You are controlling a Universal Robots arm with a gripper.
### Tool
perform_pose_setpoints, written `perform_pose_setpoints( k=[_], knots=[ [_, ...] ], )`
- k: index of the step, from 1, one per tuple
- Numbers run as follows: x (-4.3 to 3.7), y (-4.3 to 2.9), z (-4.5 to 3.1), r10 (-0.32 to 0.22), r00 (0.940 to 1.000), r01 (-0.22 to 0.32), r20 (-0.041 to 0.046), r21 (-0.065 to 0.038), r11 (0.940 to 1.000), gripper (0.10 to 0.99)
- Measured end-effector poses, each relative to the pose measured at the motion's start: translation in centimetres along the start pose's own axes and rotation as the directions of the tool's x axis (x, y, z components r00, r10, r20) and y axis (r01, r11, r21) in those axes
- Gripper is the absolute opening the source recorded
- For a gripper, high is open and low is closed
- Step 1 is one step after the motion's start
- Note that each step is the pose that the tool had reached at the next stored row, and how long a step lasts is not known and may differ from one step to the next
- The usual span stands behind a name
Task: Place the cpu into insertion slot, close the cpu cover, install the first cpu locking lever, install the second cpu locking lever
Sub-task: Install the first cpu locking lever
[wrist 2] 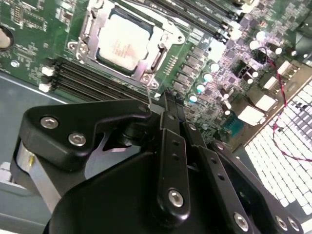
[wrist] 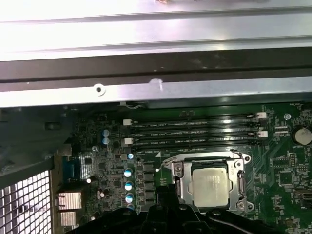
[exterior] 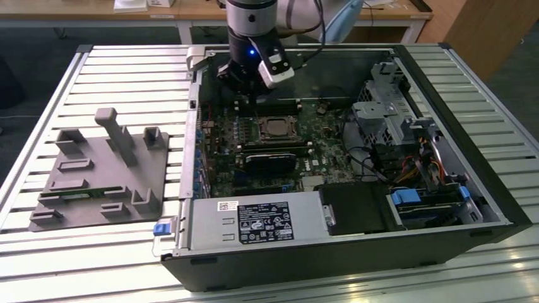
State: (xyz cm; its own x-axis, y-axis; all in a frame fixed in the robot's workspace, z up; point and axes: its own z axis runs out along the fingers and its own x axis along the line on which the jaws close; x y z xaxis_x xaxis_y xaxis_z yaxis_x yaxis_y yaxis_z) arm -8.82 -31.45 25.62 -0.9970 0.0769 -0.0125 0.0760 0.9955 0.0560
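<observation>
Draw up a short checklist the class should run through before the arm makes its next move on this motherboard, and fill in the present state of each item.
1. cpu lying flat and square inside the opening of the cpu cover: ok.
2. cpu cover down flat around the chip: ok.
3. Both locking levers latched: cannot tell. A thin wire lever runs along the cover's edge beside the memory slots.
4. gripper low over the board, close to a corner of the cover: ok.
5. Computer case open, with the board exposed from above: ok.
</observation>
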Motion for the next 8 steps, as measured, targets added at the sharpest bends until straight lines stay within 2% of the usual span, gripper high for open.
perform_pose_setpoints(
  k=[8],
  knots=[
    [1.13,-0.02,0.22,-0.001,1.0000,0.001,0.0001,0.000,1.0000,0.106]
  ],
)
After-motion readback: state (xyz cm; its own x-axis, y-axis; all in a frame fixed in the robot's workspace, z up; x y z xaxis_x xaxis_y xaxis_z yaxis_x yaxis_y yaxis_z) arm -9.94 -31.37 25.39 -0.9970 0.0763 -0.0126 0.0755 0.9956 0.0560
